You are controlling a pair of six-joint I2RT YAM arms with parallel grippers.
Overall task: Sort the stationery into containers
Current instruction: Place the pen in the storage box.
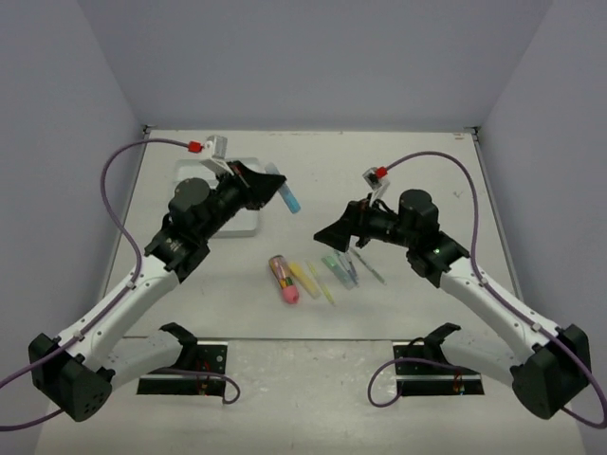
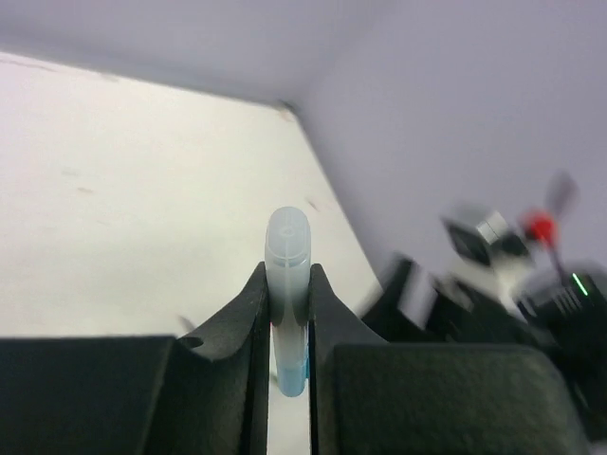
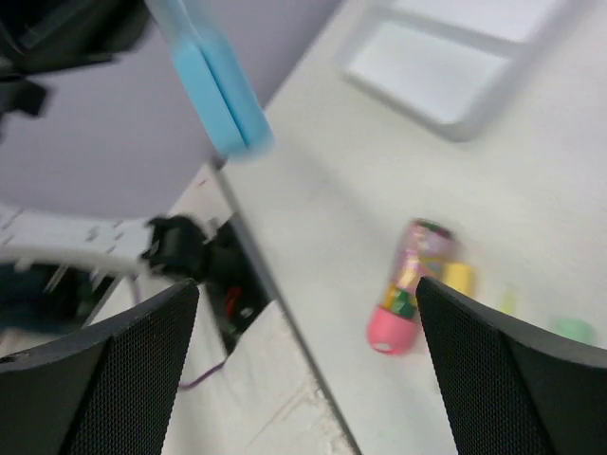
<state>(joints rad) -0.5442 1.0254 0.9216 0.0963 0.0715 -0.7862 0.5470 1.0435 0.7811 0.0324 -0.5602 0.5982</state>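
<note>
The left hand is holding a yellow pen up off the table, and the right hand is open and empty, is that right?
Not quite: the pen in the left hand is light blue, not yellow, as the left wrist view shows. The rest holds: it is up off the table, and the right hand is open and empty.

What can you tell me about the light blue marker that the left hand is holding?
The light blue marker is a slim plastic stick. One end is pale, translucent and rounded, and the other is solid sky blue. It is pinched in the shut left hand, in the air above the table, just right of the whitish tray in the top view. It hangs tilted with its blue end lowest. Nothing else touches it.
</note>
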